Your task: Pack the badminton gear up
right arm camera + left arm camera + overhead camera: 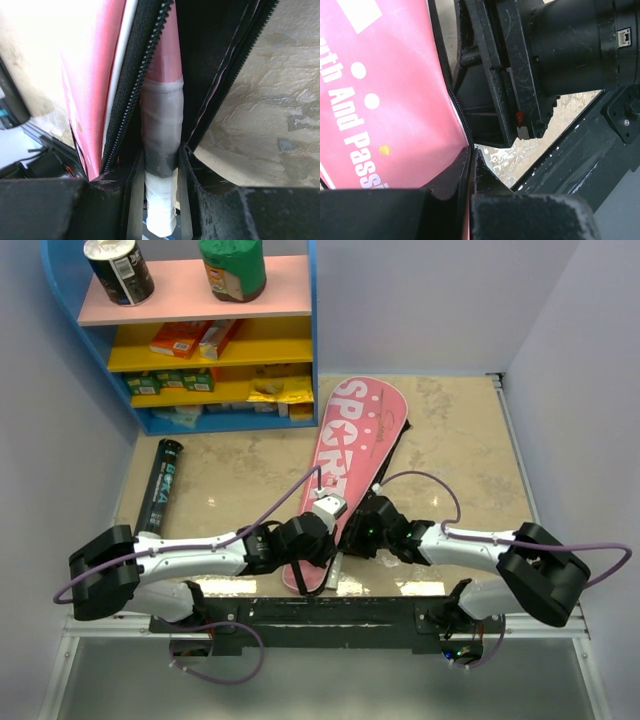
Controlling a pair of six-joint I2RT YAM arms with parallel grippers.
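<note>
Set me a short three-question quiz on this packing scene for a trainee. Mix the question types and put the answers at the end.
1. Multiple choice: what is the right hand closed on? A) a taped racket handle B) a shuttlecock C) a snack can
2. True or false: the pink cover is zipped fully shut around that handle.
3. Fill in: the black tube lies on the table on the ___ arm's side.

Key: 1 A; the handle sticks out of the cover between the fingers. 2 False; its zipper gapes open. 3 Left.
</note>
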